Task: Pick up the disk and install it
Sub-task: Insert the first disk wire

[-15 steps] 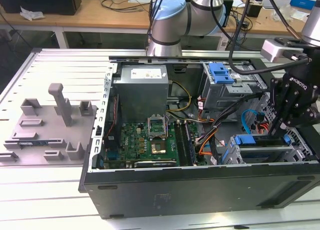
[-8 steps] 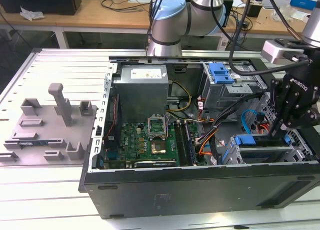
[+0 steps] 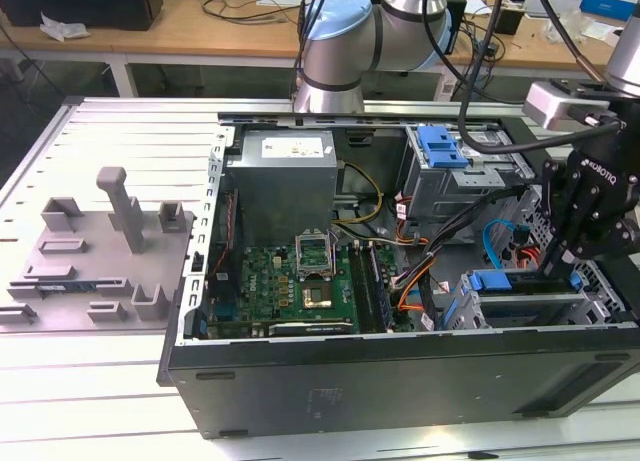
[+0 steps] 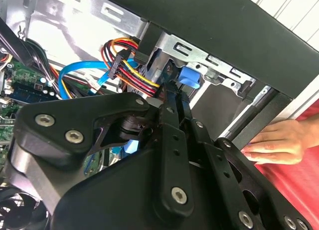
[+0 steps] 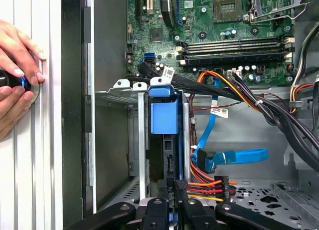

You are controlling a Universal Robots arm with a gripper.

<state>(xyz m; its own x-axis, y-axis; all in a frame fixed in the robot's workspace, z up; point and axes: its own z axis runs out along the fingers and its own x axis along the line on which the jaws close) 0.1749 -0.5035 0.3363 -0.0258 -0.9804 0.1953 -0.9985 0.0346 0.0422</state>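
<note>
The disk (image 5: 163, 117) stands on edge in the metal drive cage (image 3: 520, 306) at the case's front corner, on the exterior view's right. Its blue plastic frame (image 3: 497, 280) shows at the cage's top and again past the fingers in the second wrist view (image 4: 189, 78). My gripper (image 3: 558, 271) reaches down into the case at the cage's end. Its black fingers (image 5: 182, 186) are drawn close together on the disk's thin end, and in the second wrist view the gripper (image 4: 172, 98) points at the blue frame. The cage walls hide the disk's metal body.
A person's hand (image 5: 17, 75) rests on the table beside the case, holding a dark round object. Blue and orange-red cables (image 5: 224, 157) lie next to the cage. A grey power supply (image 3: 285, 171), motherboard (image 3: 300, 281) and second blue caddy (image 3: 440, 146) fill the case. A grey fixture (image 3: 100, 251) sits on the exterior view's left.
</note>
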